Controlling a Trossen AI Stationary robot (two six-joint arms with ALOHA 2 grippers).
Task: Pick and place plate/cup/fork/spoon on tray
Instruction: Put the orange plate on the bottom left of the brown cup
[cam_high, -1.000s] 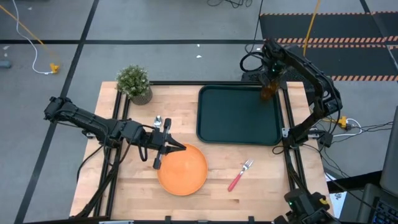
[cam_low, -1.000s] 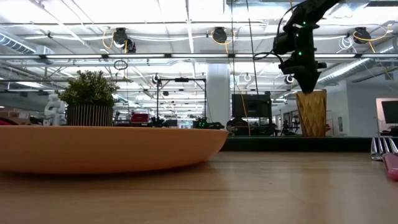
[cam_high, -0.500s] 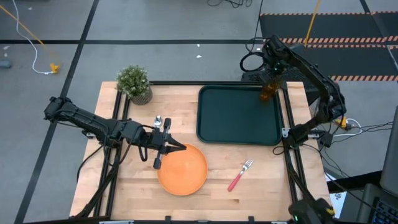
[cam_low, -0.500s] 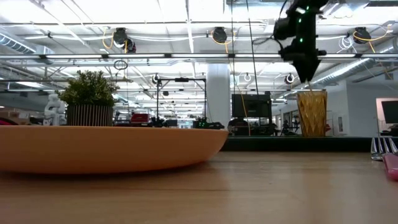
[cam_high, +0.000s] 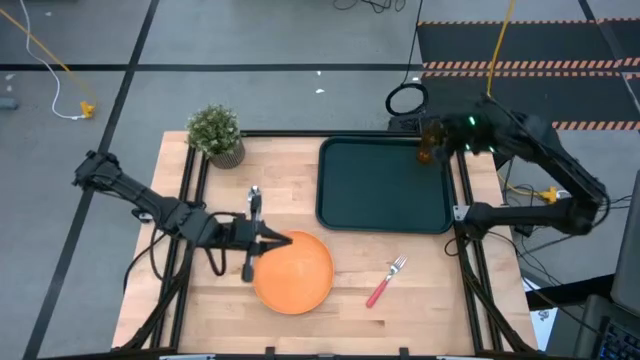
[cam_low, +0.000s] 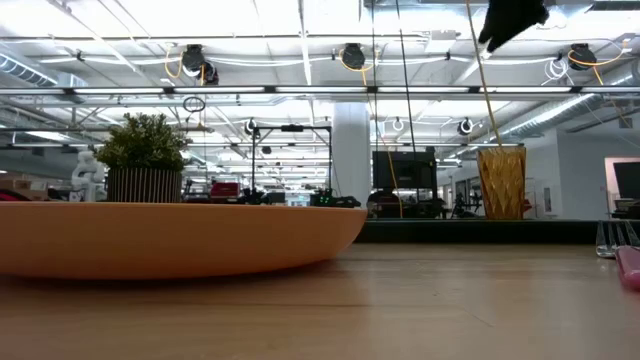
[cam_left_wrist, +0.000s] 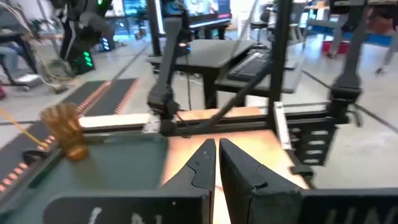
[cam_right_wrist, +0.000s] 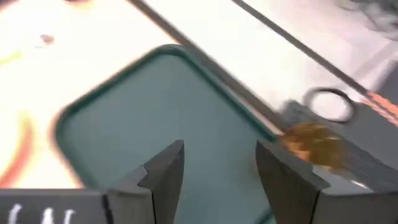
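The flat round orange plate (cam_high: 293, 272) is lying well below the pinched-together left hand (cam_high: 268, 240), while the small amber translucent cup (cam_high: 430, 142) is standing released on the dark green tray (cam_high: 383, 185) below the spread-fingered right hand (cam_right_wrist: 217, 168).

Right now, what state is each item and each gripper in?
cup: upright on the tray's far right corner, released.
tray: holds only the cup.
plate: on the table, off the tray.
fork: lying on the table, untouched.
spoon: lying on the table beyond the plate.
left gripper: shut, raised high above the table.
right gripper: open, raised above the tray.
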